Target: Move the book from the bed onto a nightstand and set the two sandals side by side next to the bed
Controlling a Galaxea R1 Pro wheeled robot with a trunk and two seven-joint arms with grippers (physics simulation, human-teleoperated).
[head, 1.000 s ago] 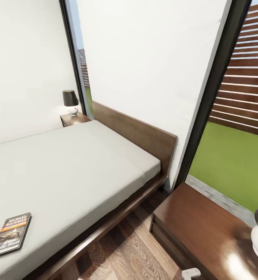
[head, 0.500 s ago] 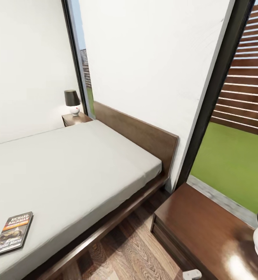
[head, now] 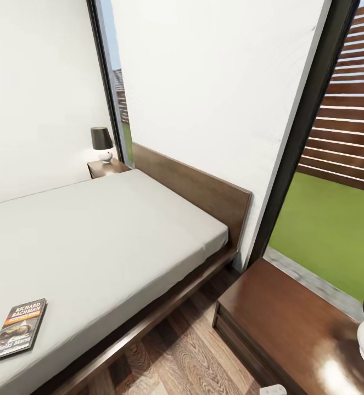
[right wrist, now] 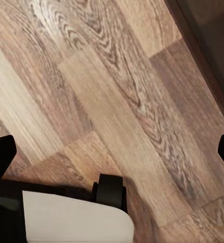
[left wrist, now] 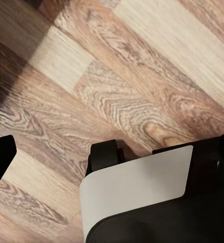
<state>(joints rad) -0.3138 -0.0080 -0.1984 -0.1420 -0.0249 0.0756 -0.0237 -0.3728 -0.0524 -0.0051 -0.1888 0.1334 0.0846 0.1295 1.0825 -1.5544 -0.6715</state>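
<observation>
Dark-covered thin paperback book with an orange band lies flat on my light-grey mattress bed, near its floor-side edge — light, stiff, likely slippery; I would pinch it at an overhanging edge. Both my grippers hang over wood-plank floor, fingertips wide apart, holding nothing. Sandals unseen — the near dark-brown nightstand is cropped.

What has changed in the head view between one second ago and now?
Only the view moved: the whole picture drifted slightly right and down early on, so the camera shifted, not the things. Since half a second ago it has barely changed. The book lies in the same place on the bed, near its edge. Both nightstands, near and far, stay put. Nothing was taken hold of or let go.
</observation>
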